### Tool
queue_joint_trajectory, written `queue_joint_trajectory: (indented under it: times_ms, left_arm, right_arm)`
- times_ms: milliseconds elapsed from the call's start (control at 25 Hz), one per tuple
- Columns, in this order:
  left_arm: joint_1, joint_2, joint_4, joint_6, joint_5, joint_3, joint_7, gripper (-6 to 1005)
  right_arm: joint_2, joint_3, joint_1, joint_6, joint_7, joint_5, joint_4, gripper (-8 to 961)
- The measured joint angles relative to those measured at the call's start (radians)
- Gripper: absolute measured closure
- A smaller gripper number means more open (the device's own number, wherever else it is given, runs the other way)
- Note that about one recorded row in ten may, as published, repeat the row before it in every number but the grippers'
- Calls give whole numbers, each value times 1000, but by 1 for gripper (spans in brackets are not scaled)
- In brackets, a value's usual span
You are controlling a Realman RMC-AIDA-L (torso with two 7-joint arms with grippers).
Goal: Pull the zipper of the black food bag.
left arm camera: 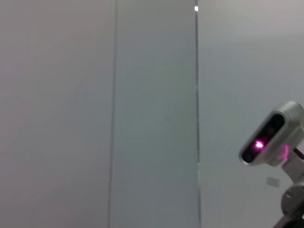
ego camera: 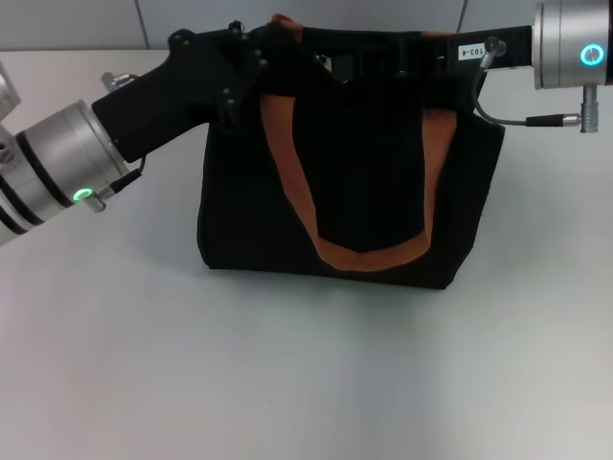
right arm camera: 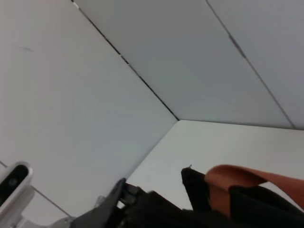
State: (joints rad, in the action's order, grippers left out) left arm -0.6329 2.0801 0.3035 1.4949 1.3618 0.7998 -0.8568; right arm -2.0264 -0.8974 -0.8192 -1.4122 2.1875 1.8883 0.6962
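Jaws on both grippers: can't tell their state, black on black. We see left gripper [ego camera: 251, 59] at black food bag [ego camera: 354, 192] top-left rim, right gripper [ego camera: 383, 53] at top opening, prob. pulling the zipper. Bag stands mid-surface [ego camera: 287, 364]; zipper hidden.
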Motion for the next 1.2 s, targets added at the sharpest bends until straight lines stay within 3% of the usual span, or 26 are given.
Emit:
queue_joint_trajectory:
  times_ms: [560, 800, 1200]
  left_arm:
    - [18, -3, 2, -15, -13, -18, 2, 798]
    - [18, -3, 1, -20, -14, -19, 2, 795]
    - [15, -2, 0, -38, -14, -19, 2, 791]
  right_arm:
    - [3, 9, 13, 19, 13, 19, 1, 954]
    - [18, 11, 47, 15, 38, 20, 14, 954]
    - [24, 29, 139, 9, 78, 15, 105, 954]
